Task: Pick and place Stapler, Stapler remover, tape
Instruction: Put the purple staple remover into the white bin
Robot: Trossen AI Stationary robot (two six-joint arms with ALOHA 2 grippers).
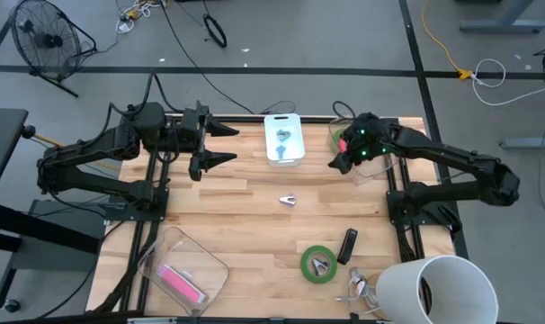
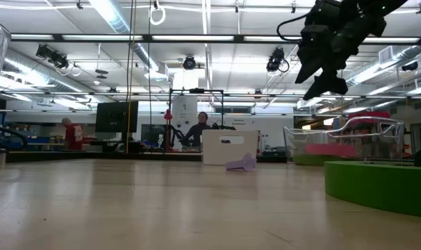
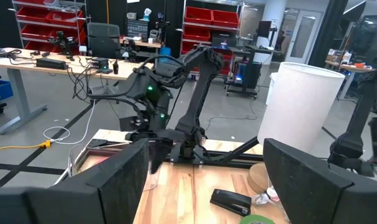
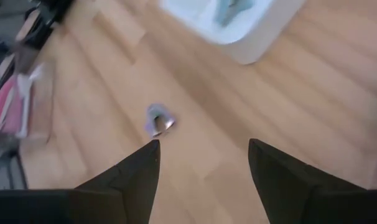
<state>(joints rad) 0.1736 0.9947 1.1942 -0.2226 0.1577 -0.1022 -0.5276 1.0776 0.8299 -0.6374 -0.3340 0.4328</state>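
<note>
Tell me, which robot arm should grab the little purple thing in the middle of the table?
Probably the right gripper: open and looking down at the purple stapler remover. The left gripper points sideways.

Both arms are built from matte black links with rounded, bulky joint housings. The left arm (image 1: pixel 102 157) has a thick boxy wrist block, and black cables loop along its upper links. Left end effector (image 1: pixel 220 146): two dark tapered fingers (image 1: pixel 226 131), pointed at the tips in the high view and broad, flat and wedge-like in the left wrist view. The right arm (image 1: pixel 452 171) shows green indicator lights on its wrist housing. Right end effector (image 4: pixel 203 168): two black fingers (image 4: pixel 142 171) with smooth angular faces narrowing to blunt tips. Black cable runs trail from each arm base.
</note>
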